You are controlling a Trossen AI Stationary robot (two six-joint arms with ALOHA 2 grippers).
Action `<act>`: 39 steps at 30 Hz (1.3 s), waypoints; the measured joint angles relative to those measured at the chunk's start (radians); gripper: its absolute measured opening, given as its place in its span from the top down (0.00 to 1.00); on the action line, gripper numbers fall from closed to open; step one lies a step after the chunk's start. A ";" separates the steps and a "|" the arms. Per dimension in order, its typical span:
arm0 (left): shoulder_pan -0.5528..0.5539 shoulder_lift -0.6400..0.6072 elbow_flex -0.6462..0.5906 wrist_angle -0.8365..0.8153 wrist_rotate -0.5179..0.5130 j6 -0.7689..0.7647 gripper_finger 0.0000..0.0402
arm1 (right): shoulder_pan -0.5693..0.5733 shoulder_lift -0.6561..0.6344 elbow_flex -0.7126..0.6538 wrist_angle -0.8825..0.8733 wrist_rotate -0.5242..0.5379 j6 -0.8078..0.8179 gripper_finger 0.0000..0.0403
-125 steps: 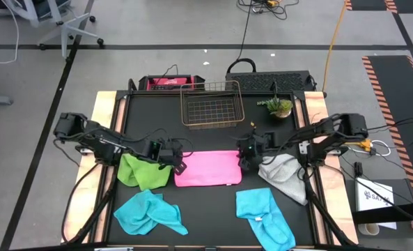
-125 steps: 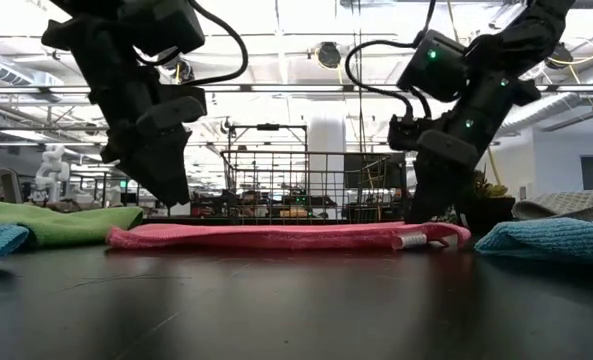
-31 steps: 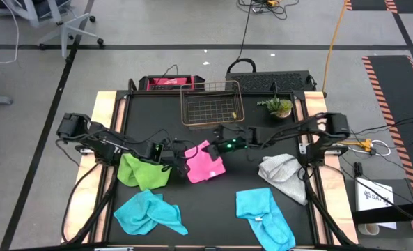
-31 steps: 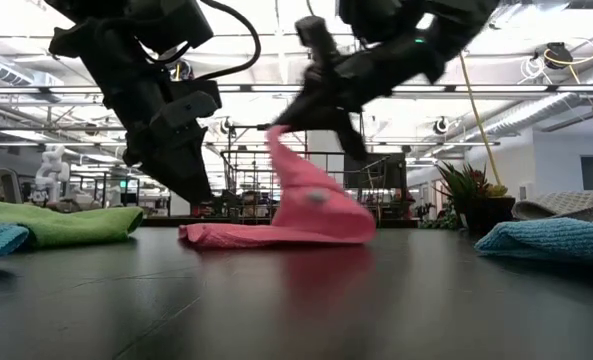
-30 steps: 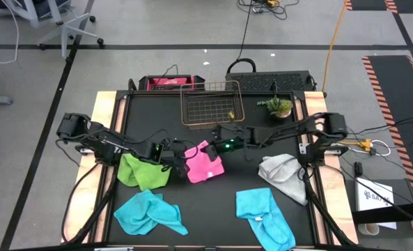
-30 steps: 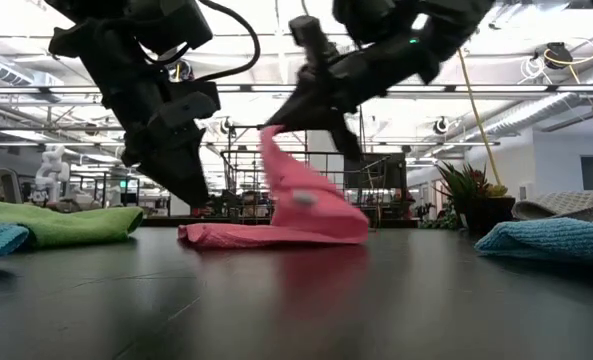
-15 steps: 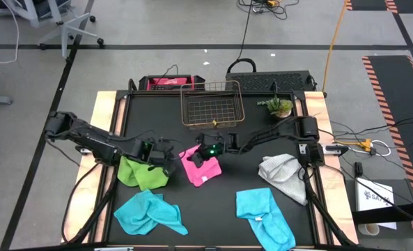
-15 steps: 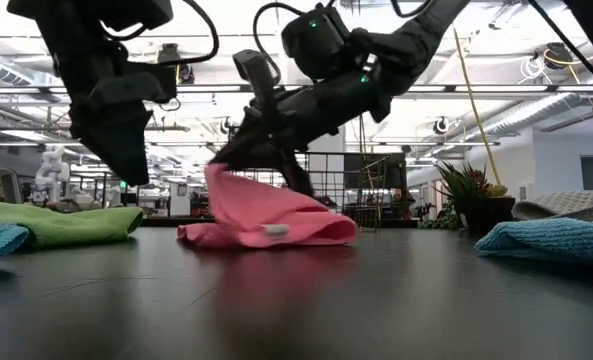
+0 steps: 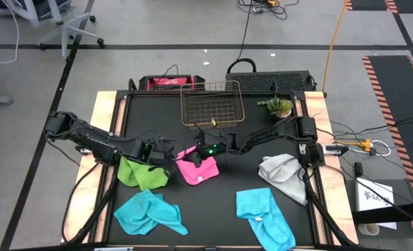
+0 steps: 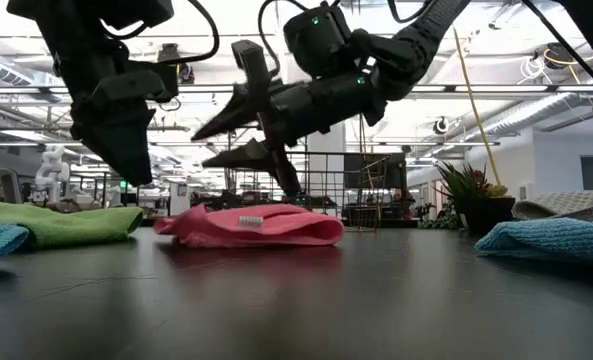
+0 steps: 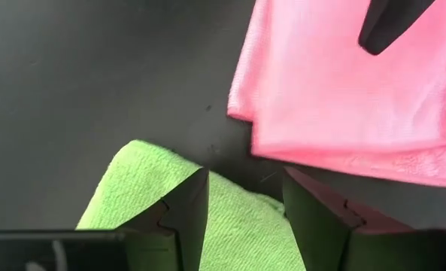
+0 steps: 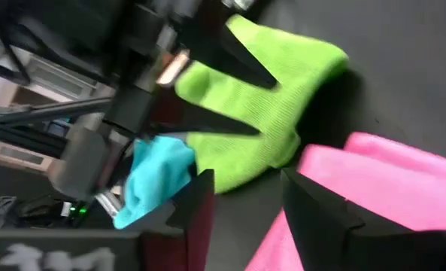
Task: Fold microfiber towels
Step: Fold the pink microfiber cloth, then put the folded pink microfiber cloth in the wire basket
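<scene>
The pink towel [image 9: 198, 170] lies folded over on the black table, a small white tag [image 10: 250, 219] on top. My right gripper [image 10: 212, 146] hangs open just above the towel's left part, fingers pointing toward the table's left and touching nothing. My left gripper [image 11: 241, 200] is open and empty above the near-right edge of the lime green towel [image 9: 142, 173], left of the pink towel [image 11: 358, 90]. A grey towel [image 9: 284, 174] lies at the right. Two turquoise towels [image 9: 147, 213] [image 9: 264, 213] lie crumpled near the front edge.
A copper wire basket [image 9: 212, 104] stands at the far middle, and a small potted plant [image 9: 279, 106] to its right. Both arms reach in over the table's middle, with their grippers close together. Bare black tabletop [image 9: 223, 192] lies between the pink towel and the turquoise ones.
My right gripper has carried the pink towel's raised end toward the table's left, then opened and let go. The towel now lies folded over and flat. My left gripper has barely moved.
</scene>
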 joint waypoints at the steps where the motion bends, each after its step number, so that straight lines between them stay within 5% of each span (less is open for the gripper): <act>1: 0.000 0.000 0.000 0.006 -0.001 0.000 0.57 | 0.000 -0.003 0.000 0.015 -0.006 -0.012 0.61; 5: 0.000 0.000 0.000 0.024 -0.018 -0.008 0.57 | -0.007 -0.039 0.000 -0.008 -0.100 -0.044 0.61; 10: 0.040 0.030 0.000 0.057 0.015 -0.026 0.57 | -0.010 -0.122 0.000 -0.294 -0.210 -0.103 0.66; 18: 0.155 0.111 0.000 0.125 0.118 0.041 0.57 | -0.002 -0.192 0.000 -0.683 -0.190 -0.202 0.65; 28: 0.239 0.111 -0.001 0.190 0.193 0.098 0.57 | 0.009 -0.137 -0.003 -0.697 -0.102 -0.196 0.53; 39: 0.230 0.148 -0.001 0.201 0.241 0.101 0.57 | 0.000 -0.129 -0.004 -0.639 -0.099 -0.202 0.51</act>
